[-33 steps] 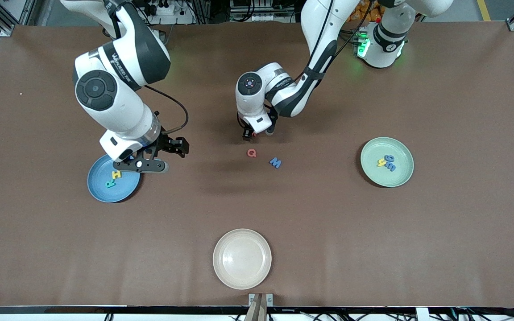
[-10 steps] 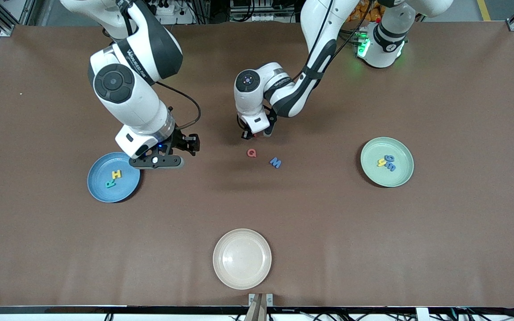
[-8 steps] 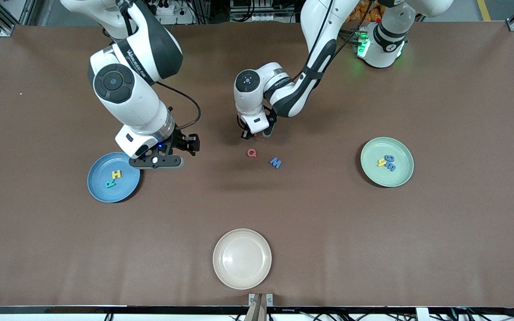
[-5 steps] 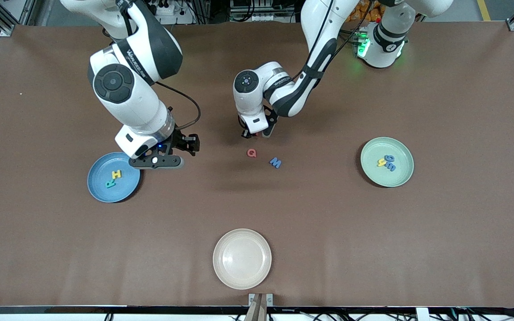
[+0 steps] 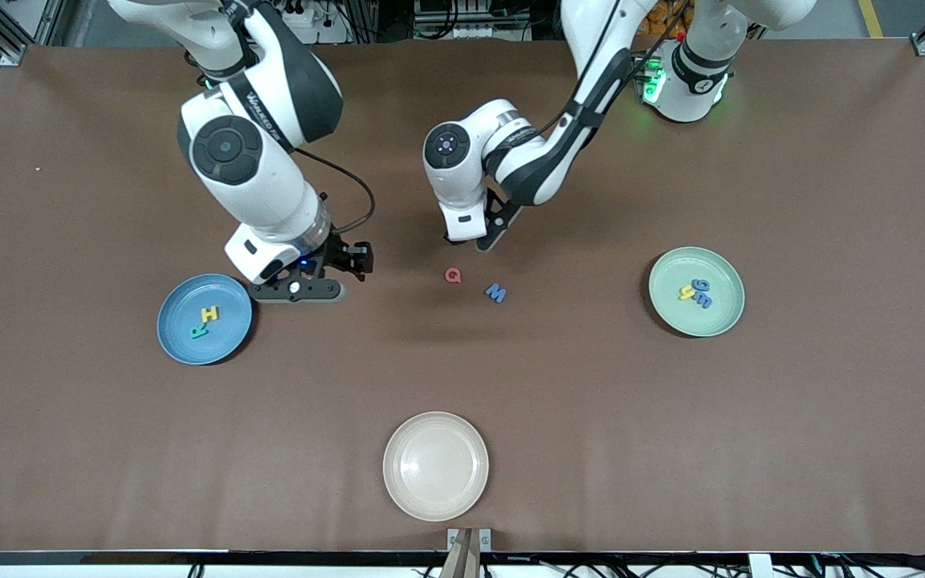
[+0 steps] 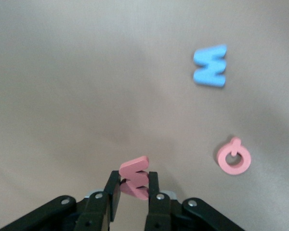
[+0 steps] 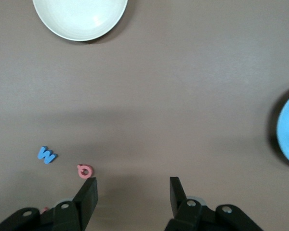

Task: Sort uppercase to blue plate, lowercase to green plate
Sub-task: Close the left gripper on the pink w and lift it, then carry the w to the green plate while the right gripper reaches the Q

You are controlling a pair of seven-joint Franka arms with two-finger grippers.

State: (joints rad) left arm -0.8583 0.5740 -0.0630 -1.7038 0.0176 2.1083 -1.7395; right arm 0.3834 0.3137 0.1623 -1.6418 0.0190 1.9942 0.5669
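Left pincer (image 6: 133, 188), clamped on the red w (image 6: 134, 177) above the counter, must carry it to the green plate (image 5: 723, 321); right pincer (image 7: 132, 196), parted and empty, moves away from the blue plate.

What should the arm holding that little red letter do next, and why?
Probably carry it to the green plate. The left hand is shut on the small red w, lifted off the table, and the other small letters already lie there. The right hand hangs open beside the blue plate.
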